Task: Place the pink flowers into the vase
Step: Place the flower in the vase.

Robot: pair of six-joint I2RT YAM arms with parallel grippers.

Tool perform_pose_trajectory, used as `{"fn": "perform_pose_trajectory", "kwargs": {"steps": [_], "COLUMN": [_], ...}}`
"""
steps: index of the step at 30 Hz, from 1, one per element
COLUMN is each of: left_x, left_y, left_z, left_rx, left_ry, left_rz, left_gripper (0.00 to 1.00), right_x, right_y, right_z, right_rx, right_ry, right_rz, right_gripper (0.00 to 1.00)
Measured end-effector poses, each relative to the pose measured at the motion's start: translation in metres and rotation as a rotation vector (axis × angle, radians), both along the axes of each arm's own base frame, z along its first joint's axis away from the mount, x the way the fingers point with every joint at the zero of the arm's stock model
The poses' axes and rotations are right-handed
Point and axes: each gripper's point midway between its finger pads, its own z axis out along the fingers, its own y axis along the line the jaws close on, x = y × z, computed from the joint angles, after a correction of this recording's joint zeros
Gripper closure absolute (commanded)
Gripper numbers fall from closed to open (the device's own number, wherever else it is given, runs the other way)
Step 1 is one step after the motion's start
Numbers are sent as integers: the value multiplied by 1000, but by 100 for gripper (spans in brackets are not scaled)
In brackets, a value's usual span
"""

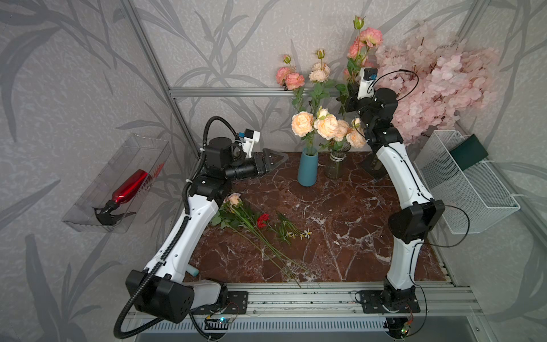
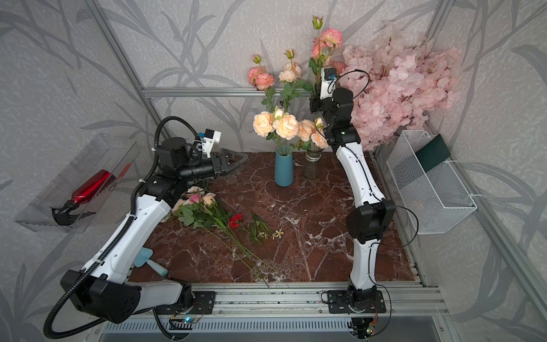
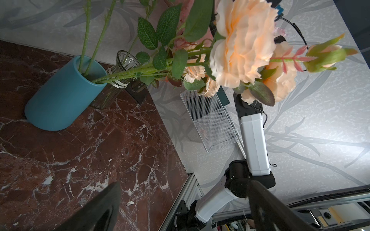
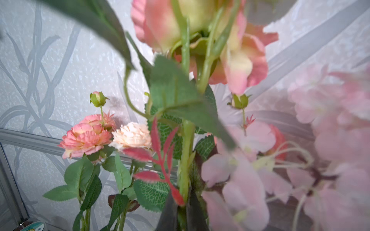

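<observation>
Precariously high: a pink spray [image 1: 366, 37] is pinched by its stem in the right fingers [image 4: 171, 218], above the tabletop's [image 1: 340, 222] back edge.
Lowering may snag its leaves on the blossom tree [image 1: 438, 80] or tip the crowded blue vase [image 1: 307, 168]; left fingers [image 3: 100, 208] gape wide, empty; more sprays [image 2: 196, 201] lie near the left edge.

Top views overhead; wrist views near pink flowers [image 4: 86, 138].

Right half of table [image 1: 349, 225] open — room to pass. Loose stems [image 1: 257, 237] litter the left half. Blue vase [image 1: 307, 170] and glass vase [image 1: 334, 165] stand close together at the back.
</observation>
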Motion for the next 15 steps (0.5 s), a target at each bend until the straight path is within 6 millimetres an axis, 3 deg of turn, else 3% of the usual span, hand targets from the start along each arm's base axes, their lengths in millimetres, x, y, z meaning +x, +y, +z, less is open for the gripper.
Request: {"fn": "perform_pose_trajectory", "kwargs": {"steps": [4,7,10,15], "left_x": [0,0,0,1], "left_y": [0,0,0,1], "left_z": [0,0,0,0], "left_rx": [0,0,0,0], "left_ry": [-1,-1,-2,-1], "left_rz": [0,0,0,2], "left_gripper": [1,1,1,1], "right_x": [-16,-18,-9,18], "right_y": [-5,-6,-4,1], "right_z": [36,40,26,-31], "right_rx": [-3,-9,-19,-44], "right_ry": [-70,-79,-52,64], "right_rz": [-14,-18,-22,-24], "right_gripper": [100,100,100,100]}}
